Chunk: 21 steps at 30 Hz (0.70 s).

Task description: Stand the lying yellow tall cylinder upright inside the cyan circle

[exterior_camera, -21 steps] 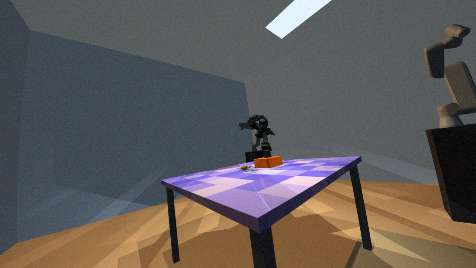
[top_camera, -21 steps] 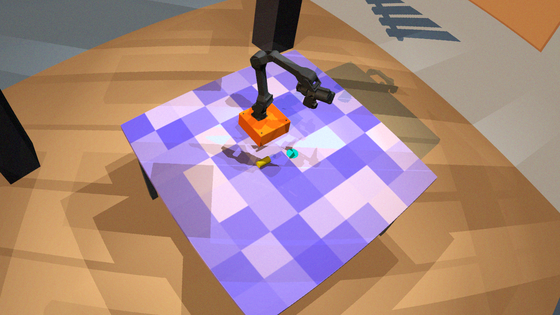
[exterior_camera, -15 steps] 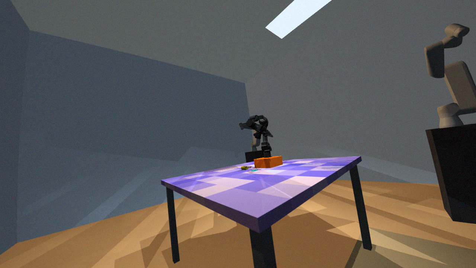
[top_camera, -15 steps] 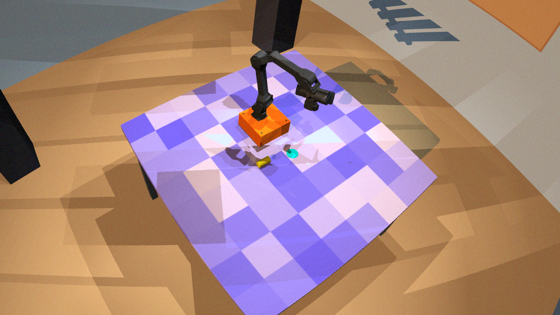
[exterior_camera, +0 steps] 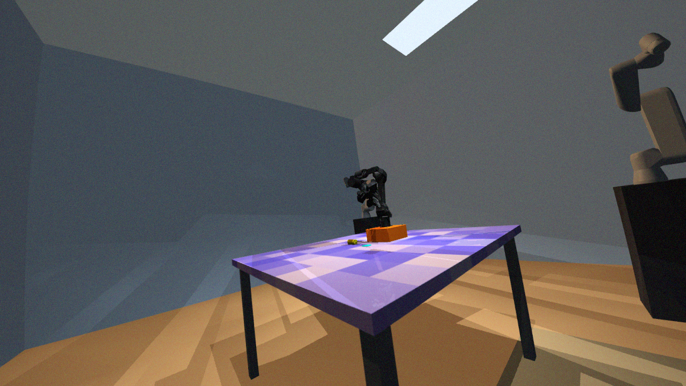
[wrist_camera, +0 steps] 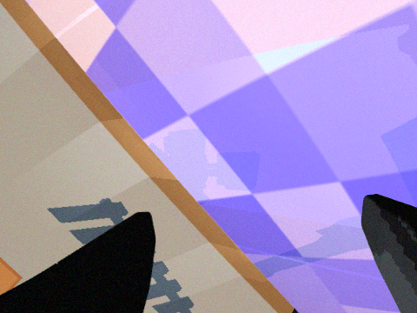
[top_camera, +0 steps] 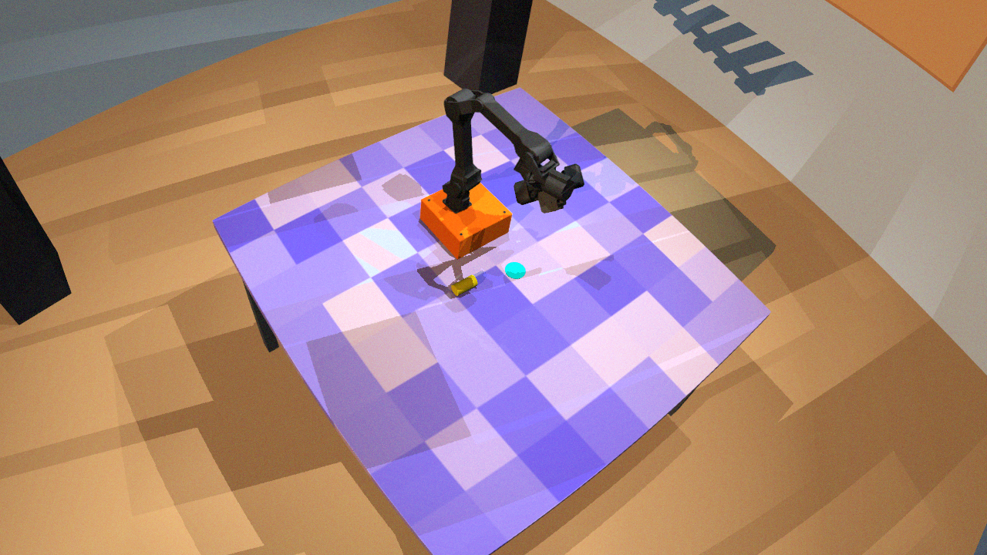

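My arm point(top_camera: 476, 131) and gripper point(top_camera: 562, 187) look like matt black plastic, and my base point(top_camera: 466, 223) is a smooth, flat orange block. The table point(top_camera: 483, 386) has a smooth purple checked top with a slight sheen, on dark matt legs point(exterior_camera: 520, 297). The floor point(top_camera: 138, 414) looks like wood planks, and the yellow cylinder point(top_camera: 464, 284) looks smooth and slightly glossy.
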Motion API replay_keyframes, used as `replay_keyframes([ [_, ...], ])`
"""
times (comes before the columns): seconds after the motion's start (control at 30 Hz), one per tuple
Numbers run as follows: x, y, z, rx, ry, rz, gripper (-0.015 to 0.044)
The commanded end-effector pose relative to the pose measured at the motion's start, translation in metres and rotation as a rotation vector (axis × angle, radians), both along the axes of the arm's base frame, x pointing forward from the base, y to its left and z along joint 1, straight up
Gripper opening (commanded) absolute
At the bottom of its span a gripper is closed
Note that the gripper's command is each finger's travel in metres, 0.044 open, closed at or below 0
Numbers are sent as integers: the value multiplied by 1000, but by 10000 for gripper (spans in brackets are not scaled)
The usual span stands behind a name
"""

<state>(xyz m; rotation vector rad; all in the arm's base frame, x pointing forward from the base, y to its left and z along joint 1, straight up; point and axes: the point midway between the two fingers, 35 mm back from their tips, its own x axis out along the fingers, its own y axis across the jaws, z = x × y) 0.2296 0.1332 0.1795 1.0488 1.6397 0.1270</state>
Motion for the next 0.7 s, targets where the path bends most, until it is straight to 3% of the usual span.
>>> replay_keyframes([
  [0.0,21,-66,-36,-254,-435,418,309],
  [0.67,21,-154,-70,-526,-714,1075,309],
])
